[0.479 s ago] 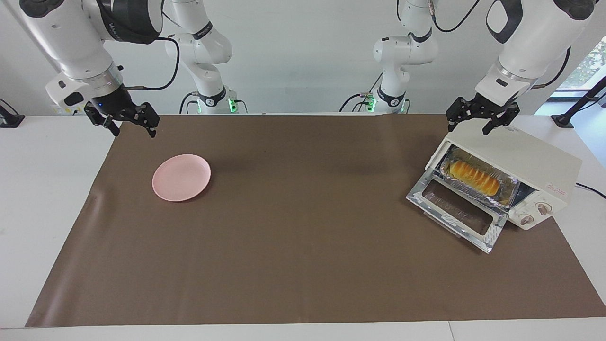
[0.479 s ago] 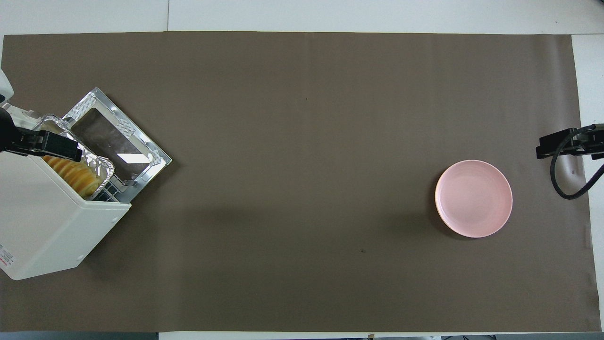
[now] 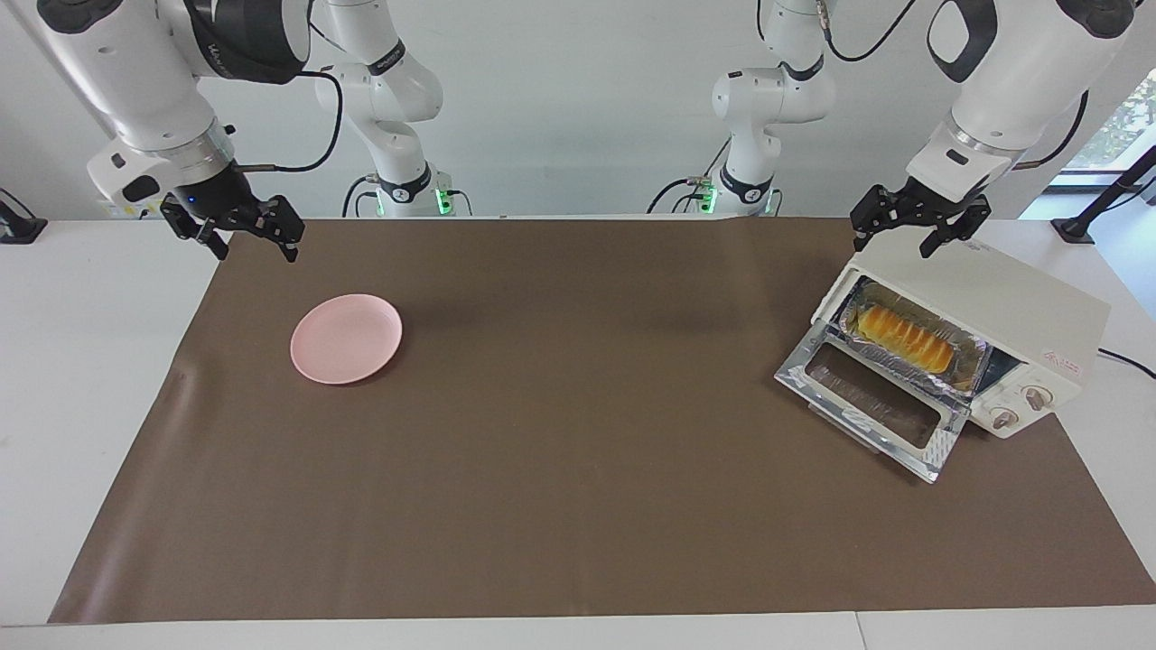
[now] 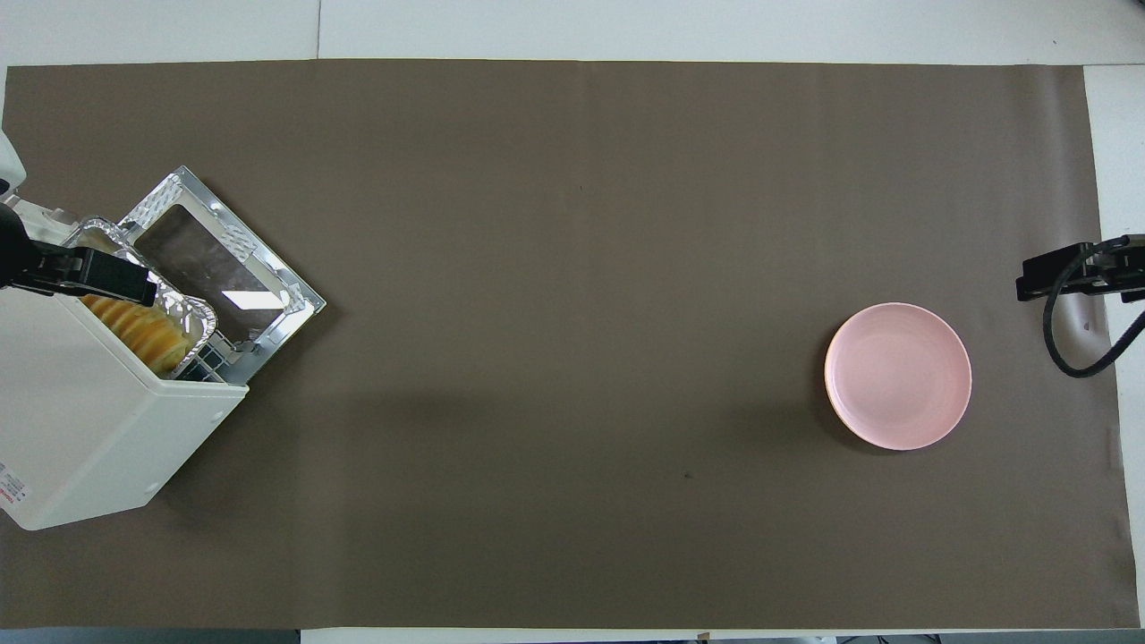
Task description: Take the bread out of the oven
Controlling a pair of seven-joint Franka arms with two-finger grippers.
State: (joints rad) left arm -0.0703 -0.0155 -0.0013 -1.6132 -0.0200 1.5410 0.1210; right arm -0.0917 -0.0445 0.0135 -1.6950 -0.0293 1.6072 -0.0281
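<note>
The oven (image 3: 966,338) door is already dropped open, but the bread (image 3: 905,338) is not yet taken out; it lies in its foil tray (image 3: 971,359) inside, below the left gripper (image 3: 910,233), whose fingers are spread and empty. The right gripper (image 3: 246,236), fingers spread too, is kept waiting near the pink plate (image 3: 346,338).

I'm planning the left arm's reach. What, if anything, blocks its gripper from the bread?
Nothing visible: the oven door lies open, the bread sits exposed in its foil tray, and the open left gripper hangs above the oven.

Two glossy white arms are showing rounded segments with black joint bands and looping black cables. Green lights are glowing at both bases. The left gripper (image 3: 921,235) and right gripper (image 3: 246,236) are black, angular, skeletal.
</note>
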